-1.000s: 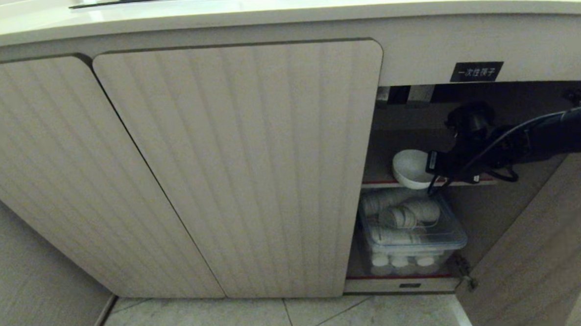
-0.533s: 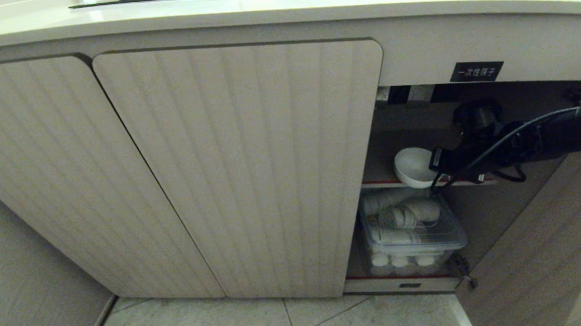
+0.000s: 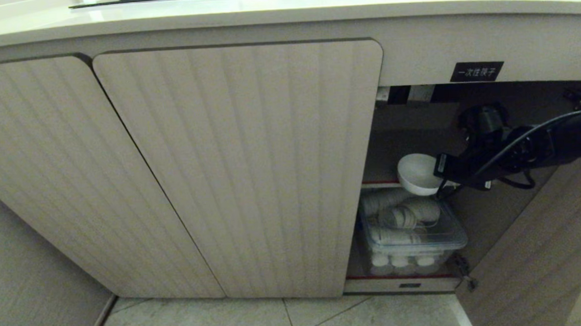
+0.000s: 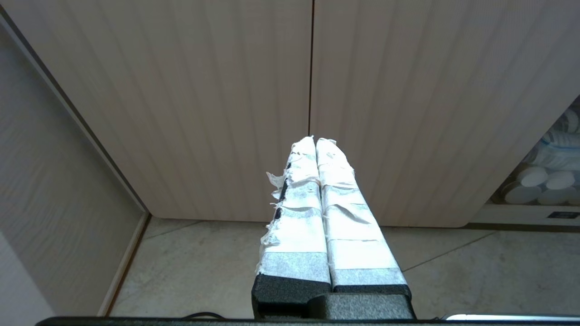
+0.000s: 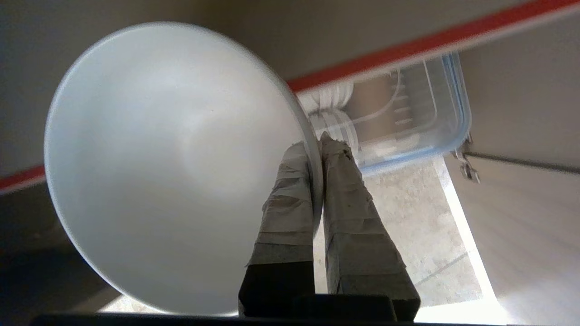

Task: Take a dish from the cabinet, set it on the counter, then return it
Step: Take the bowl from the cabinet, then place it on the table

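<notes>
Right gripper (image 5: 317, 149) of mine pinches the rim of the dish (image 5: 172, 167), which hangs just before the red-edged shelf (image 3: 377, 183) in the cabinet (image 3: 242, 170). Left gripper (image 4: 316, 141) rests shut, well apart. Counter (image 3: 284, 9) lies above. Black label (image 3: 477, 71) has Chinese characters that I cannot read surely.

Black arm (image 3: 554, 144), white-taped fingers (image 5: 290, 199).

A small black label (image 3: 477, 71) with white Chinese characters reading 一次性筷子 sits on the cabinet (image 3: 242, 170) front rail, just above the open compartment, right of the ribbed door.
</notes>
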